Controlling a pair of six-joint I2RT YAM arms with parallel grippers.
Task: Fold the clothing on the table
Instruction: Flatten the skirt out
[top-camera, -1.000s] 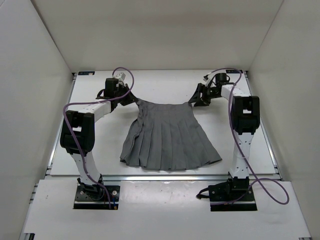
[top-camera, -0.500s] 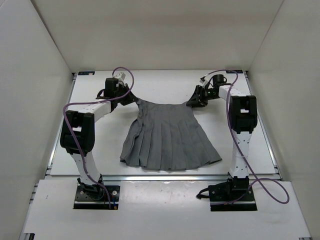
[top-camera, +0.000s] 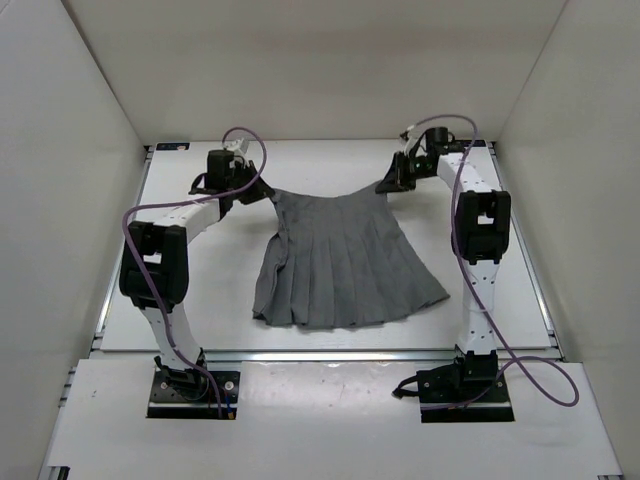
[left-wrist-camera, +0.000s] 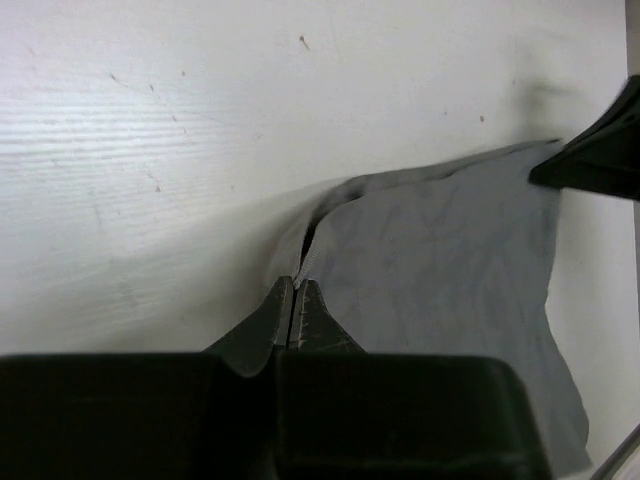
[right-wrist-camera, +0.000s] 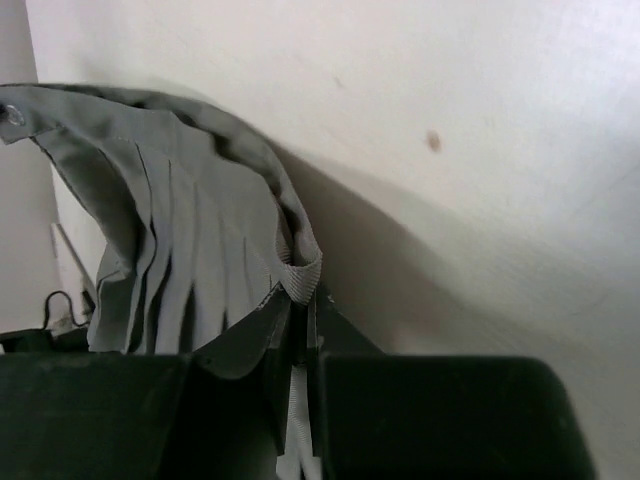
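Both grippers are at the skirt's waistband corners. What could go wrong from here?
1. The right gripper pinches only the very end of the waistband, so the cloth may slip out on a lift.
2. The skirt is stretched between it and the left gripper. Pulling further apart could tug either grip loose.
3. The hem lies uneven on the table, its left side bunched, so a fold could land skewed.
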